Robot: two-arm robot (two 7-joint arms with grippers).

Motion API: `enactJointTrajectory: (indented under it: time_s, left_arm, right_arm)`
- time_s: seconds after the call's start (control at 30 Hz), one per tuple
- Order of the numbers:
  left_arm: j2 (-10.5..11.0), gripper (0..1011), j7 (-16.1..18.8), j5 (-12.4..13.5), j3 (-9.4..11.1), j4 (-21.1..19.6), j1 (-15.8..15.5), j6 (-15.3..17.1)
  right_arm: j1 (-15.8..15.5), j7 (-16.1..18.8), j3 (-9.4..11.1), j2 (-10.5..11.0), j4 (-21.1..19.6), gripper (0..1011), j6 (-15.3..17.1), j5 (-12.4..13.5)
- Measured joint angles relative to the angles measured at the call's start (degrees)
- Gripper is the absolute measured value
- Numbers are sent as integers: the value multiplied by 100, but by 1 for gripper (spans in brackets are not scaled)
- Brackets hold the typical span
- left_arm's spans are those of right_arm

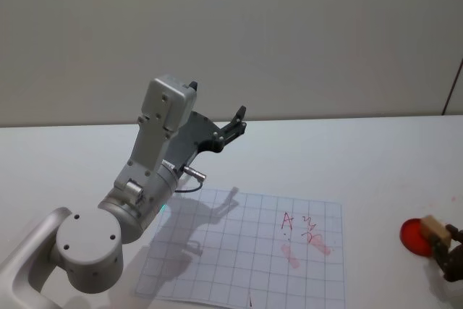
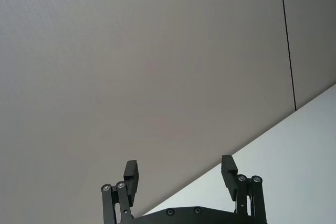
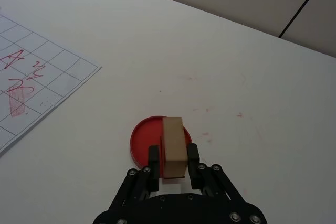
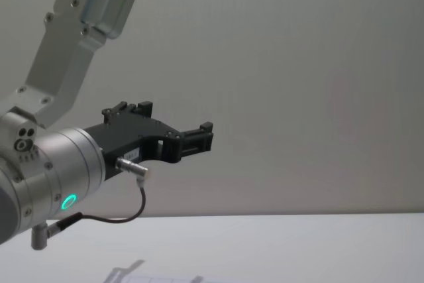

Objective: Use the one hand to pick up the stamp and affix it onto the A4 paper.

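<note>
One left gripper [image 1: 235, 122] hangs raised above the table's left side, its two fingers [image 2: 131, 174] spread apart and grasping nothing. Below it lies one sheet of gridded paper [image 1: 239, 251], carrying red scribbles and two smudged red prints. Farther right sits one red ink pad [image 3: 152, 142], round and flat. Over it the right gripper [image 3: 172, 158] clamps one wooden stamp [image 3: 173, 145] between its two fingers, the block held just above the pad. The table [image 1: 376, 164] is white; a plain grey wall [image 1: 289, 27] stands behind.
</note>
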Motion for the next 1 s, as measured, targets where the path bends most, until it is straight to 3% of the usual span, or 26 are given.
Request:
enactJointTrajectory:
  time_s: [0.67,0.83,1.0]
  left_arm:
    - [0,1001,0,0,0,0,0,0]
    - [0,1001,0,0,0,0,0,0]
    - [0,1001,0,0,0,0,0,0]
  right_arm:
    - [4,16,-6,-4,15,889,11,-15]
    - [4,19,-6,-4,16,997,11,-15]
    - [4,20,-6,-4,16,1001,11,-15]
